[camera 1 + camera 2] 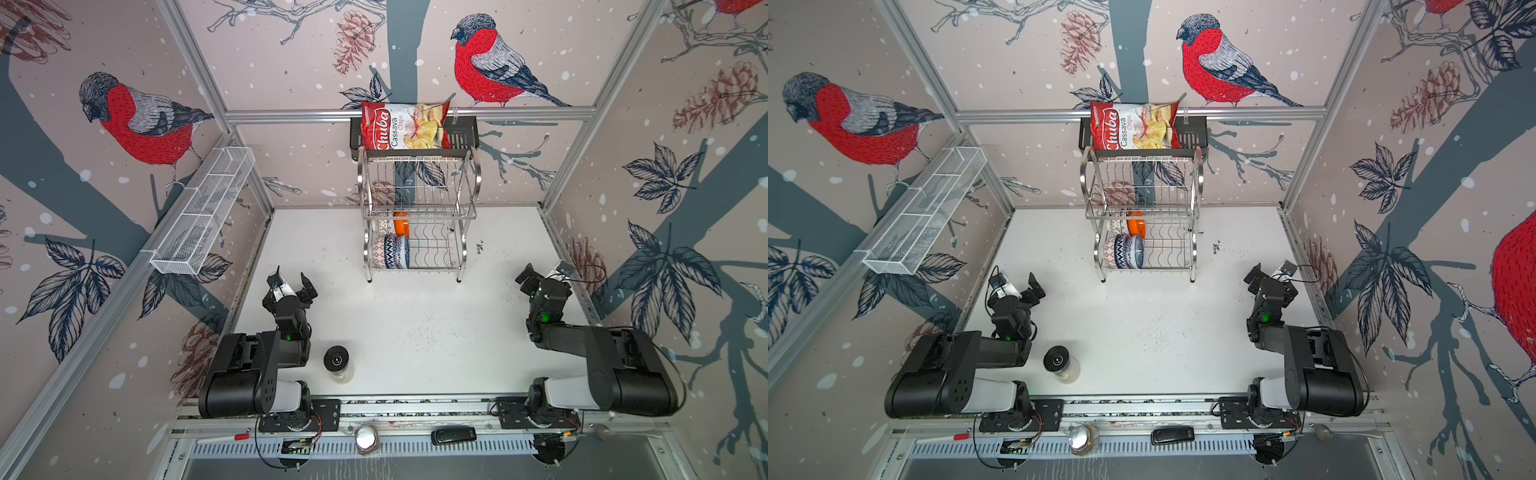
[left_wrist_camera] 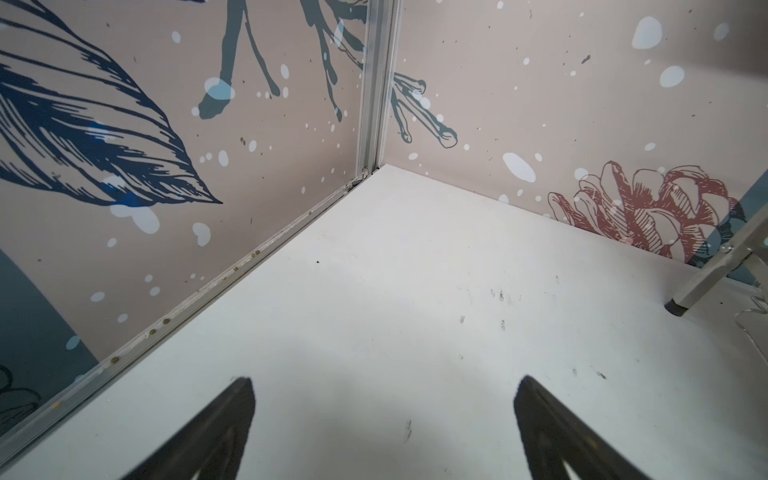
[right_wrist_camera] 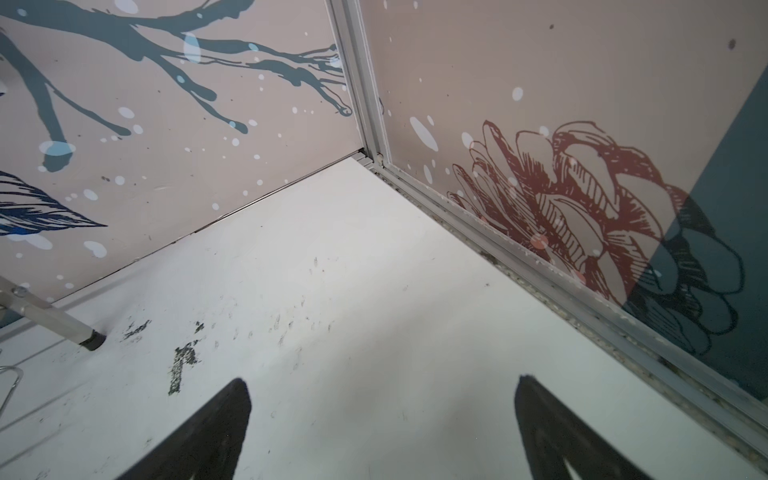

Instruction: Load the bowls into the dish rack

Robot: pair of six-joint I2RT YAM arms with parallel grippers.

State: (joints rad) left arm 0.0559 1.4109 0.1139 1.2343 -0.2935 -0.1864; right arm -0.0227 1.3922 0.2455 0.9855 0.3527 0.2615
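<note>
- Task state: the rack (image 1: pixel 419 216) stands at the back of the table (image 1: pixel 415 324), in the middle, with its upper tier bare
- All the bowls (image 1: pixel 390 251) that can be seen stand on edge at the left end of the lower tier
- Front row: one red-orange, one with blue triangles, one blue-floral, close together
- Rear row: the orange bowl (image 1: pixel 401 224), with a white dotted one just beside it; a sixth, grey-green, cannot be made out behind the wires
- No bowl lies on the table in either top view, so loading is judged finished or all but finished; at most the hidden sixth wants checking
- The left gripper (image 1: pixel 291 278) and the right gripper (image 1: pixel 542 270) have their jaws spread wide with nothing between them; each sits low over bare table near its own side wall, well apart from the rack
- Writing: the bag (image 1: pixel 403 126) in the basket (image 1: pixel 461 135) above the rack reads "Chuba Cassava Chips"
- The jar (image 1: pixel 337 361) near the left arm shows no readable label
</note>
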